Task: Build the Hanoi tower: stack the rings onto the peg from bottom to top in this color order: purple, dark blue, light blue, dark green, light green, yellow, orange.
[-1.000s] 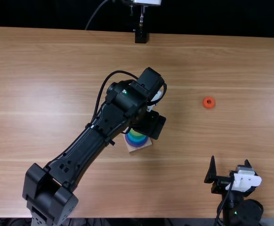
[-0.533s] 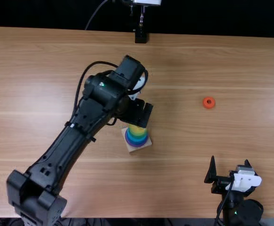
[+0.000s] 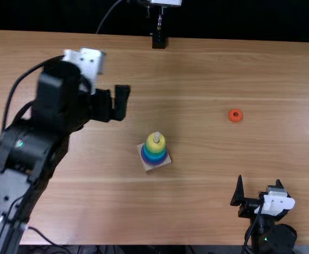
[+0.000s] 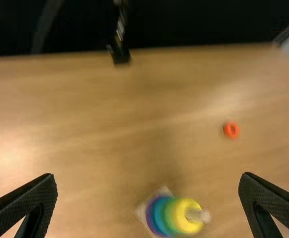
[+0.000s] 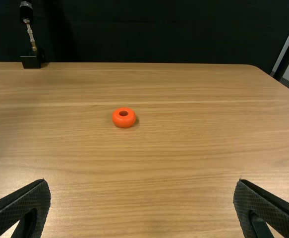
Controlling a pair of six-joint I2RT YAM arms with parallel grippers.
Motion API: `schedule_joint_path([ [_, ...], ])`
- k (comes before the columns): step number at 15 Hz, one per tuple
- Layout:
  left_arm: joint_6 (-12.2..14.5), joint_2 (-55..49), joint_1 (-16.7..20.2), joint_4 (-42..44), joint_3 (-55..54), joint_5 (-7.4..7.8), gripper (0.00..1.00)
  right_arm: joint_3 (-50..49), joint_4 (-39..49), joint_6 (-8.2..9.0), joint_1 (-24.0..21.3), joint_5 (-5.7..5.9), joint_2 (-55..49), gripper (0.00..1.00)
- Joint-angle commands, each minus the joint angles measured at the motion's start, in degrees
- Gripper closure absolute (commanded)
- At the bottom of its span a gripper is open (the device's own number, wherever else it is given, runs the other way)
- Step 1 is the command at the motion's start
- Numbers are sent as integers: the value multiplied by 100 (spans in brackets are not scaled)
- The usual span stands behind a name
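Counting across the views, found one pale wooden base [image 3: 149,168], one pale peg [image 3: 157,136], one stack of rings [image 3: 154,153] and one loose orange ring [image 3: 230,116]. Numbered two arms, two grippers and two fingers on each. Made out purple lowest in the stack, then bands of blue and green, with one yellow ring [image 3: 151,144] uppermost; could not tell the exact number of blue and green rings. Noted the peg's tip, standing proud of the yellow ring.

Located the stack near the middle of the light brown table [image 3: 196,211], with the base turned askew to the table's edges. Placed the orange ring flat on the wood, well apart to the right and farther from the near edge. Found the left gripper [image 3: 112,98] above the table, left of the stack and farther out, and the right gripper [image 3: 259,180] near the table's near edge, to the right. Judged both pincers released, with fingers spread and nothing between.

Compared by view, took in both arms and the near table edge from the top view. Obtained from the left wrist view a slanted side of the stack, with its colours in succession. Observed from the right wrist view a rounded table corner, plus the orange ring's outer wall and central hole. Recorded one dark block [image 3: 158,41] at the far edge in all three views.
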Motion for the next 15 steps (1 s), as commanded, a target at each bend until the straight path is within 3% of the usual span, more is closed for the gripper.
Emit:
schedule_joint_path([
  [1, 28, -499, 302, 571, -723, -97, 0, -394, -360, 37, -41, 17, -73, 0],
  [3, 28, -1316, 592, 1457, -1558, -466, 0, -394, -360, 37, -41, 6, -73, 0],
  [5, 38, -2098, 1049, 1626, -2428, -698, 0, -394, -360, 37, -41, 17, -73, 0],
  [7, 28, -3188, 1497, 1636, -3571, -635, 0, -394, -360, 37, -41, 6, -73, 0],
  [8, 28, -3724, 1533, 1752, -4107, -614, 0, -394, -360, 37, -41, 6, -73, 0],
  [11, 70, -5043, 1453, 2754, -5689, -572, 0, -394, -360, 37, -41, 17, -73, 0],
  [15, 133, -6862, 1304, 2923, -7456, -646, 0, -394, -360, 37, -41, 17, -73, 0],
])
